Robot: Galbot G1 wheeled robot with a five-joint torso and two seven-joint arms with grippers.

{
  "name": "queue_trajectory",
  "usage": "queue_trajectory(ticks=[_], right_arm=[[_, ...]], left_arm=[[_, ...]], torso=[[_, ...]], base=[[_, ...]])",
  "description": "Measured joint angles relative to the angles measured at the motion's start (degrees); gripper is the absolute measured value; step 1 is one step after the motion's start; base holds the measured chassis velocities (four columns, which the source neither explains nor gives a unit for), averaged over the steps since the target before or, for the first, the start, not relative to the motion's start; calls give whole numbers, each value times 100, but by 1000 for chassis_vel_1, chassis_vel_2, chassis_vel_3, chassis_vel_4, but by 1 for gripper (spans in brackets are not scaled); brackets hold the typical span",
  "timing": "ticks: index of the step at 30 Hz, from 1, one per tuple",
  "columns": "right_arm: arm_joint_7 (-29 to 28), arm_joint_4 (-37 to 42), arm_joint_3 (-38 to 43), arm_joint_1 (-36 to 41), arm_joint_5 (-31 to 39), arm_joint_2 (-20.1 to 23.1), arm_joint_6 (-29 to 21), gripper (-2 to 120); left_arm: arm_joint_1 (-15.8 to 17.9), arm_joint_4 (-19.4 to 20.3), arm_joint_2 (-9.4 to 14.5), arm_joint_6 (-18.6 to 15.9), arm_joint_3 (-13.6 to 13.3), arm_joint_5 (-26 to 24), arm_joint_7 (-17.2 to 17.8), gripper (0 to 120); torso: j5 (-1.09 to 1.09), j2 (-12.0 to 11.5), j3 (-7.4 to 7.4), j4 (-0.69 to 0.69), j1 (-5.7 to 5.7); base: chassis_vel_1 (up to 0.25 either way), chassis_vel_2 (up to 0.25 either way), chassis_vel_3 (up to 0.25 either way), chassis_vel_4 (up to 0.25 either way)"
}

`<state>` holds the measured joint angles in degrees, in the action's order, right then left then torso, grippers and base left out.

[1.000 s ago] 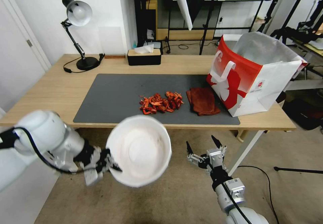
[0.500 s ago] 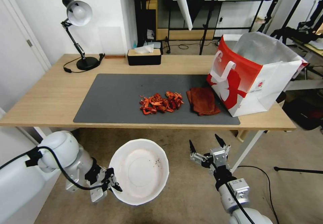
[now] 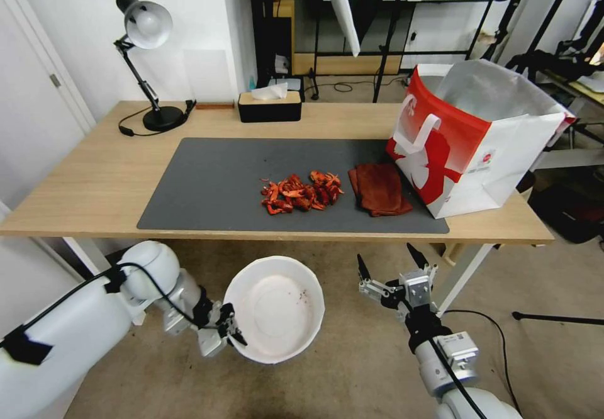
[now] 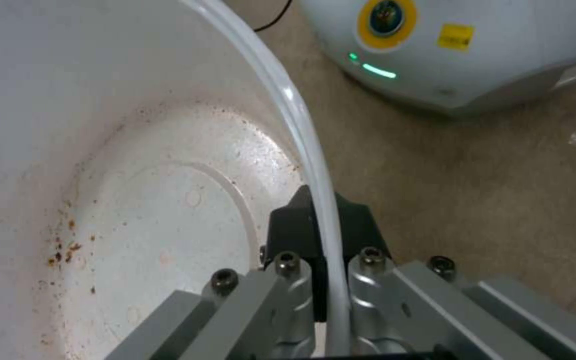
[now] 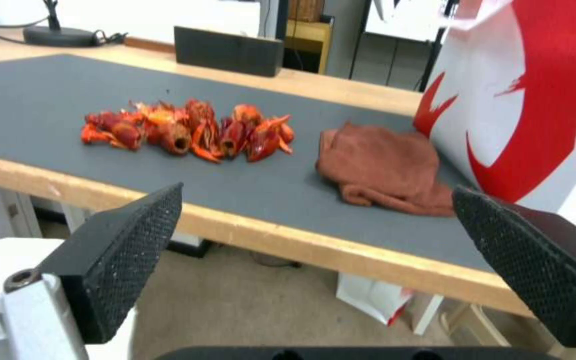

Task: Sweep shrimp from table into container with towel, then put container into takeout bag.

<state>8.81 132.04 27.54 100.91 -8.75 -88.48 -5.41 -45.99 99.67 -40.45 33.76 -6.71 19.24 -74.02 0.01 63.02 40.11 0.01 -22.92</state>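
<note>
The red-orange shrimp (image 3: pixel 302 193) (image 5: pixel 188 129) lie in a pile on the table (image 3: pixel 94 173), on its dark grey mat. Just right of them rests the folded rust-brown towel (image 3: pixel 379 189) (image 5: pixel 385 167). The red and white takeout bag (image 3: pixel 475 136) (image 5: pixel 535 95) stands open at the table's right end. My left gripper (image 3: pixel 231 335) (image 4: pixel 320 260) is shut on the rim of the empty white container (image 3: pixel 277 309) (image 4: pixel 121 165), held below the table's front edge over the floor. My right gripper (image 3: pixel 390 266) (image 5: pixel 315 260) hangs open below the front edge, facing the towel.
A black tissue box (image 3: pixel 269 106) and a desk lamp (image 3: pixel 148 60) stand along the table's back edge. Stands and cables crowd the room behind. A white table leg (image 3: pixel 459 280) slants down just right of my right gripper.
My left arm has lowered the container and carried it right, nearer the table's front edge. My right gripper has risen slightly towards the edge.
</note>
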Motion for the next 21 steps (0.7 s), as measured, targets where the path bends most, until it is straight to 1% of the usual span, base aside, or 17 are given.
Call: queue_trajectory(ticks=[8,10,11,13,15,20,21], right_arm=[[2,52,5,9,19,11,-9,100],[5,115,19,15,43,30,-29,100],[5,129,23,15,51,35,-35,100],[5,129,23,15,51,35,-35,100],[2,163,41,-14,102,55,-49,100],[-21,171,47,-163,300,137,-107,100],[-42,128,49,-272,359,187,-152,100]], left_arm=[[134,-151,-108,-1,-80,36,0,0],[320,-354,-253,0,-177,61,3,0],[359,-394,-282,0,-195,61,6,0],[359,-394,-282,0,-195,61,6,0],[506,-534,-381,1,-251,55,34,0],[637,-591,-445,-20,-305,4,121,0],[707,-579,-454,-75,-364,-68,155,0]], torso=[[1,0,0,-1,0],[-1,0,0,-2,0],[0,0,0,-2,0],[0,0,0,-2,0],[0,0,0,-1,0],[0,0,0,0,0],[0,0,0,0,0]], base=[[0,0,0,0],[0,0,0,0],[0,0,0,0],[0,0,0,0],[0,0,0,0],[0,0,0,0],[0,0,0,0]])
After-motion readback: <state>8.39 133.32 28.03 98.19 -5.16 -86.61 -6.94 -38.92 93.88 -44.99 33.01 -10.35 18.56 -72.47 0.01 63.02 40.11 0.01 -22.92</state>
